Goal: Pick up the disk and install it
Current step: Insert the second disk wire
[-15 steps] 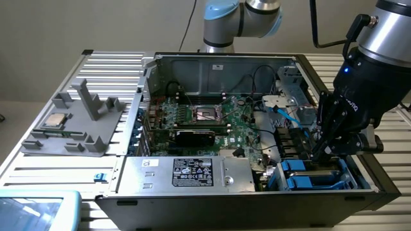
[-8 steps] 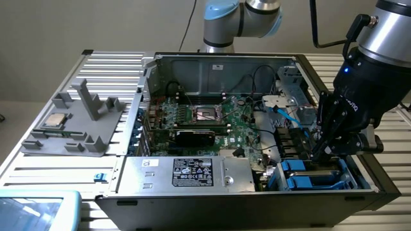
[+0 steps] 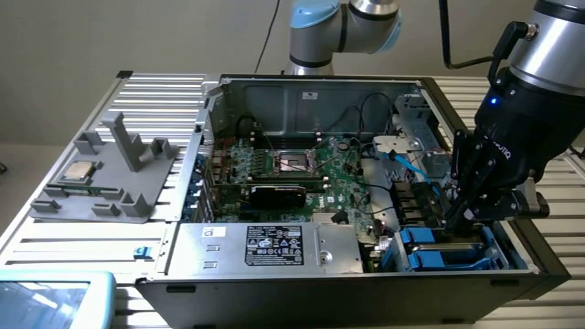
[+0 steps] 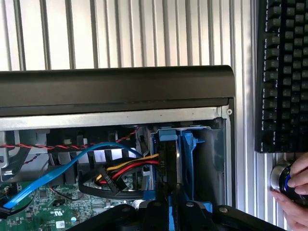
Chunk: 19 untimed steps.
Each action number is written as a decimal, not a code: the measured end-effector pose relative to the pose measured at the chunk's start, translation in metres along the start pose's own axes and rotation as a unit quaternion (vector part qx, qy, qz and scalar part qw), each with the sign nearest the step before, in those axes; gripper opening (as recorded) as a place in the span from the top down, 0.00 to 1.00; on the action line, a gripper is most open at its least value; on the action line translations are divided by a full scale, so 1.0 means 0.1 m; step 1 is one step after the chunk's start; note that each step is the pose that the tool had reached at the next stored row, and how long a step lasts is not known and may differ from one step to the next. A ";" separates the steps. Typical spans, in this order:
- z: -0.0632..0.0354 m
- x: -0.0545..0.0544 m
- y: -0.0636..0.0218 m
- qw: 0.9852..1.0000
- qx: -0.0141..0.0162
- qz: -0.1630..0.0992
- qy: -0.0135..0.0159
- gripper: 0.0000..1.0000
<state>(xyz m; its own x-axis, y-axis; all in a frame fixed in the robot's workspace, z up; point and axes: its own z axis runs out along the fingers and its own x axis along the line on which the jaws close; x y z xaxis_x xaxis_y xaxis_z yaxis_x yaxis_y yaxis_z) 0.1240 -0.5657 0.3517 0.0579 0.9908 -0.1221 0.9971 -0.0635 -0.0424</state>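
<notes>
Disk [image 3: 439, 248] sits on edge in its blue carrier inside the drive bay at the front corner of the open computer case [image 3: 302, 291], just beside the grey labelled power-supply box [image 3: 265, 248]. Gripper [image 3: 459, 223] reaches down into that bay with its fingers drawn nearly together, at the black piece between the carrier's blue parts. Beyond the case wall lie a black keyboard [image 4: 281, 72] and a person's hand [image 4: 296, 192] on a round knob.

Silver arm [image 3: 559, 48] with pale-blue joint caps — black pincer [image 3: 466, 218], black cable.
</notes>
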 end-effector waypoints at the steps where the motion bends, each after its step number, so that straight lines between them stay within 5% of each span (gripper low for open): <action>1: 0.000 0.00 -0.001 1.000 -0.001 -0.004 0.000 0.84; 8: 0.000 0.00 -0.004 1.000 -0.004 -0.010 -0.001 0.84; 15: 0.022 0.00 -0.013 1.000 -0.013 -0.009 0.000 0.84; 19: 0.048 0.01 -0.018 1.000 -0.014 -0.008 0.000 0.84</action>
<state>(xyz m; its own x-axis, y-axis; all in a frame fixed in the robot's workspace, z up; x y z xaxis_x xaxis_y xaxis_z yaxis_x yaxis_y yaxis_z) 0.1220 -0.5653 0.3469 0.0411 0.9917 -0.1219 0.9989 -0.0434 -0.0164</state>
